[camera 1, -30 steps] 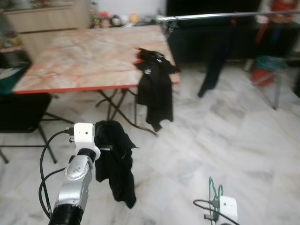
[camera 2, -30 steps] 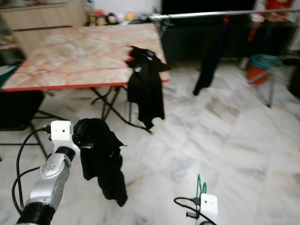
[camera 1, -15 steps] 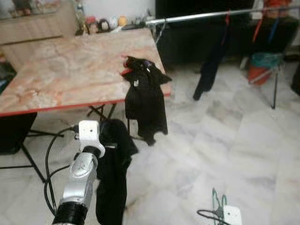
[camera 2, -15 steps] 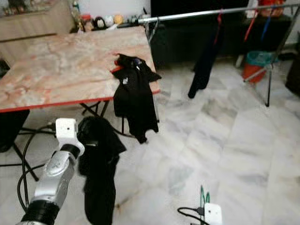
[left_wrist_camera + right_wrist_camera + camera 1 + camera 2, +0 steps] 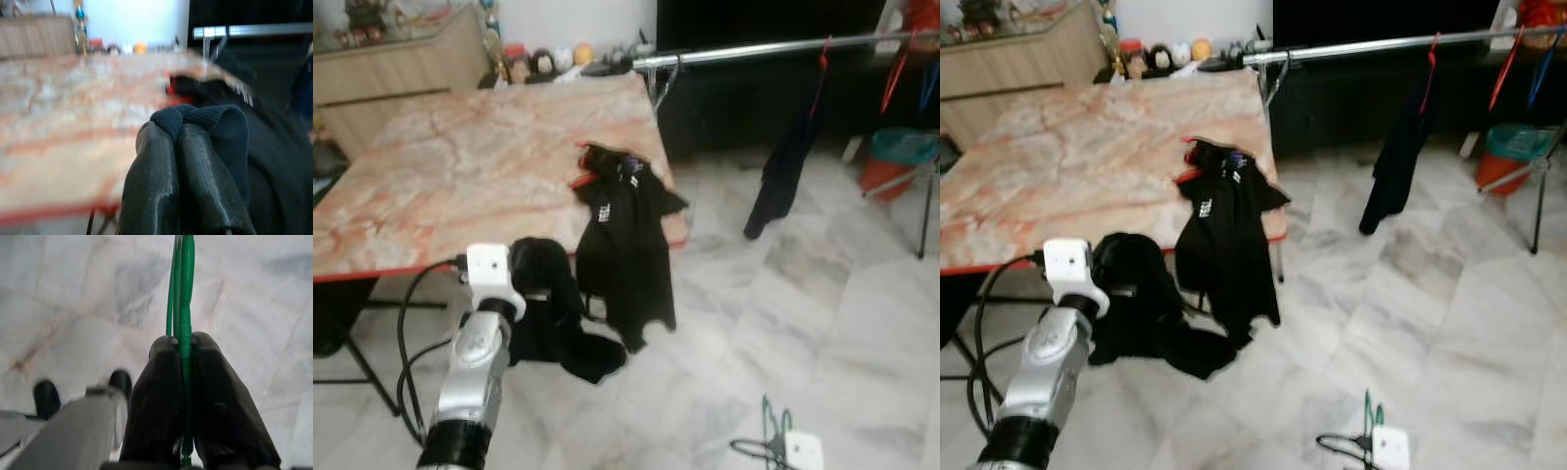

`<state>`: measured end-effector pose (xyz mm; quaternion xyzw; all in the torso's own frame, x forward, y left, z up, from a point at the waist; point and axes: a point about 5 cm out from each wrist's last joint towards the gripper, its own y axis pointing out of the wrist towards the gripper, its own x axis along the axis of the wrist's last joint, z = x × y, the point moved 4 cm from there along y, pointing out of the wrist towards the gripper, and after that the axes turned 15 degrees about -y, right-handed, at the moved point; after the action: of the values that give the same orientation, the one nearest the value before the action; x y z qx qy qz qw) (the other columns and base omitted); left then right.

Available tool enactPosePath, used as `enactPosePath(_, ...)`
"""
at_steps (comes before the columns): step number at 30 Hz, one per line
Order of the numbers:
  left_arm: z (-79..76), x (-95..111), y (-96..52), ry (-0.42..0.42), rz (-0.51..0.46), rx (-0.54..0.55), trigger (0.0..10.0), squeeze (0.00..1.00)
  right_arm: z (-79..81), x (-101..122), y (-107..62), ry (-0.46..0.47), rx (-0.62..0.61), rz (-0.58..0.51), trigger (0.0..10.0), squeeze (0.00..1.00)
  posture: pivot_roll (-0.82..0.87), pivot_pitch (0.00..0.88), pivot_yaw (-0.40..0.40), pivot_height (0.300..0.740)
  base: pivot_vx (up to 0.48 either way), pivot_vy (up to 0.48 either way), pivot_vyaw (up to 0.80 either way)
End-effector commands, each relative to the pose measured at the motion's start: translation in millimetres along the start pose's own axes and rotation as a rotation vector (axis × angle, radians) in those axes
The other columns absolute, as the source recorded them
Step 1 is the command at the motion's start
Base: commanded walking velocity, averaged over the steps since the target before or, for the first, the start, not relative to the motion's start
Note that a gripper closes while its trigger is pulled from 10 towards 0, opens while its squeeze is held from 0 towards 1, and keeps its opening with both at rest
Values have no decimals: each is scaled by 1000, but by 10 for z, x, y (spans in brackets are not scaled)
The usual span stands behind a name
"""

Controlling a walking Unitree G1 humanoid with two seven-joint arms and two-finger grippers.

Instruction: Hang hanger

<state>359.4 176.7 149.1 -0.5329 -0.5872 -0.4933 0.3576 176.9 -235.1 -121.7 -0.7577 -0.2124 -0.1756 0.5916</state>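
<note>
My left gripper (image 5: 178, 129) is shut on a fold of a black garment (image 5: 553, 323), which hangs from it just in front of the table's red edge (image 5: 372, 269). Its lower end swings out to the right. Low at the right, my right gripper (image 5: 182, 345) is shut on a green wire hanger (image 5: 181, 284), whose tip shows above the wrist (image 5: 771, 416). A second black garment (image 5: 626, 245) on a red hanger drapes over the table's corner. Behind runs a metal clothes rail (image 5: 754, 51) with a dark garment (image 5: 788, 166) hanging from it.
The marble-patterned folding table (image 5: 460, 176) stands to the left, its legs beneath it. A wooden cabinet (image 5: 401, 69) and small bottles (image 5: 543, 64) sit at the back. An orange and teal bucket (image 5: 901, 157) is at the right, by the rail's stand. Pale marble floor lies ahead.
The view has shifted, with the table now closer. The black garment in my left gripper has swung, its lower end flaring right. My right gripper still holds the green hanger.
</note>
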Motion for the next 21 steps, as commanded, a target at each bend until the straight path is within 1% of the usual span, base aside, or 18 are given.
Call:
enactPosePath(1, 74, 106, -1, 4, -27, 17, 10000, 0, 143, -60, -14, 11, 32, 17, 10000, 0, 52, 0, 42, 740, 0, 0, 0)
enactPosePath(5, -4, 284, 28, -2, -73, -6, 10000, 0, 106, -69, -14, 18, 19, 19, 10000, 0, 50, 0, 43, 740, 0, 0, 0)
enactPosePath(6, -47, 383, 49, -2, -98, -22, 10000, 0, 89, -73, -15, 21, 16, 19, 10000, 0, 52, 0, 43, 740, 0, 0, 0)
enactPosePath(8, -76, 481, 81, -1, -123, -31, 10000, 0, 81, -75, -15, 23, 14, 20, 10000, 0, 54, 0, 42, 740, 0, 0, 0)
enactPosePath(9, -104, 586, 116, 0, -151, -39, 10000, 0, 77, -77, -15, 26, 13, 20, 10000, 0, 55, 0, 41, 740, 0, 0, 0)
enactPosePath(11, -122, 669, 145, 0, -175, -42, 10000, 0, 78, -77, -15, 27, 13, 20, 10000, 0, 56, 0, 41, 740, 0, 0, 0)
enactPosePath(12, -122, 669, 145, 0, -175, -42, 10000, 0, 78, -77, -15, 27, 13, 20, 10000, 0, 56, 0, 41, 740, 0, 0, 0)
enactPosePath(13, -138, 728, 163, 1, -191, -45, 10000, 0, 81, -77, -15, 26, 14, 20, 10000, 0, 56, 0, 42, 740, 0, 0, 0)
enactPosePath(17, -241, 958, 257, 35, -243, -78, 10000, 0, 121, -61, -14, 23, 20, 16, 10000, 0, 56, 0, 46, 740, 0, 0, 0)
enactPosePath(18, -287, 1061, 296, 55, -262, -93, 10000, 0, 129, -57, -14, 25, 21, 15, 10000, 0, 57, 0, 47, 740, 0, 0, 0)
enactPosePath(21, -327, 1198, 341, 70, -296, -107, 10000, 0, 133, -53, -14, 31, 20, 13, 10000, 0, 57, 0, 49, 740, 0, 0, 0)
